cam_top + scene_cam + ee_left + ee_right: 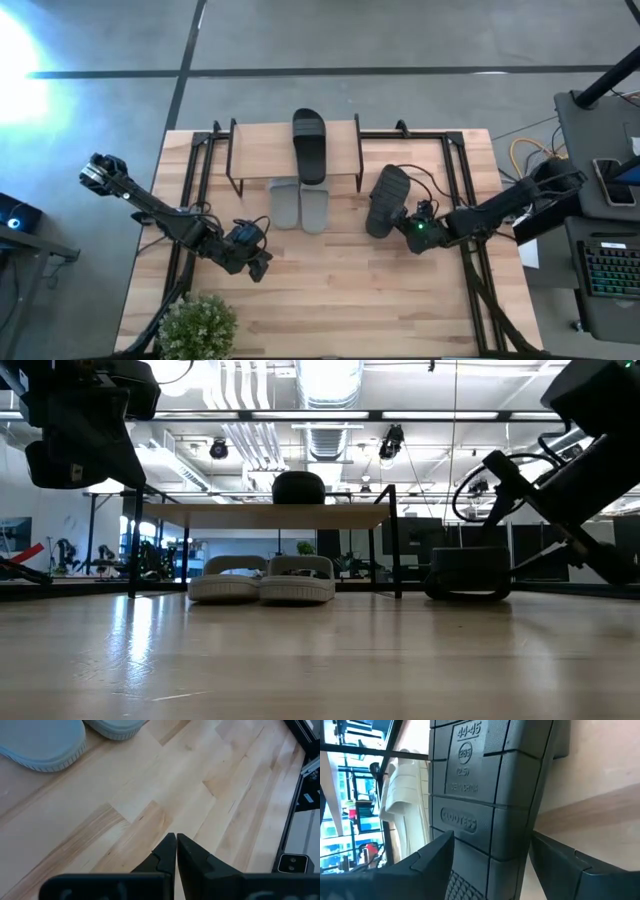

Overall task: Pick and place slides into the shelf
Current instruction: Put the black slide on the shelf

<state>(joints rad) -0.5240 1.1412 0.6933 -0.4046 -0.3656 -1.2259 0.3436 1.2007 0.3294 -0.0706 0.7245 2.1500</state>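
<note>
My high camera looks straight down on the whole table, with the shelf at its far middle, while my low camera sits at tabletop height facing that same shelf level-on — both share the grey pair beneath it. The left wrist camera looks close down at bare wood just in front of the shelf, past its own fingers. The right wrist camera is pressed near a black slide beside the shelf.

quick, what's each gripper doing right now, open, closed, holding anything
Left gripper: closed, empty, above the table.
Right gripper: part open around the black slide, beside the shelf.
</note>
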